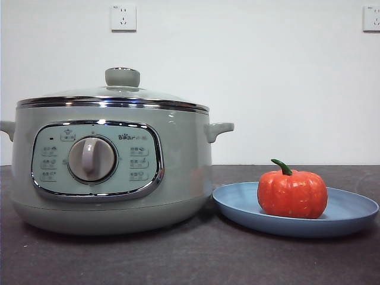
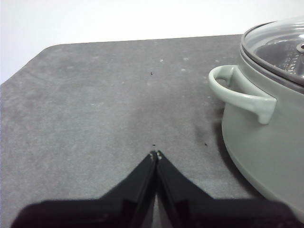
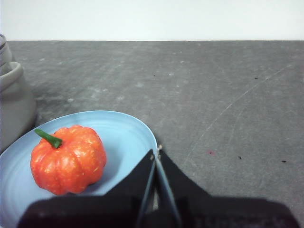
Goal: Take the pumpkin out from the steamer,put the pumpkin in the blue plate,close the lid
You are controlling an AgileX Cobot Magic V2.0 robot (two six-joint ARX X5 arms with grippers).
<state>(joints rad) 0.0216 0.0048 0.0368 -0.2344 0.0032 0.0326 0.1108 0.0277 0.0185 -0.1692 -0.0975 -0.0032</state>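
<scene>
The sage-green steamer (image 1: 113,169) stands at the left of the front view with the glass lid (image 1: 119,92) seated on its rim. The pumpkin (image 1: 291,193) sits upright in the blue plate (image 1: 350,214) to the steamer's right. My left gripper (image 2: 156,154) is shut and empty above bare table, apart from the steamer's side handle (image 2: 237,90); the lid (image 2: 280,45) shows there too. My right gripper (image 3: 157,151) is shut and empty at the rim of the blue plate (image 3: 123,130), beside the pumpkin (image 3: 69,159). Neither arm shows in the front view.
The dark grey table (image 1: 190,261) spreads around both things. A white wall with two sockets (image 1: 123,18) stands behind. The steamer's edge (image 3: 14,102) shows next to the plate in the right wrist view.
</scene>
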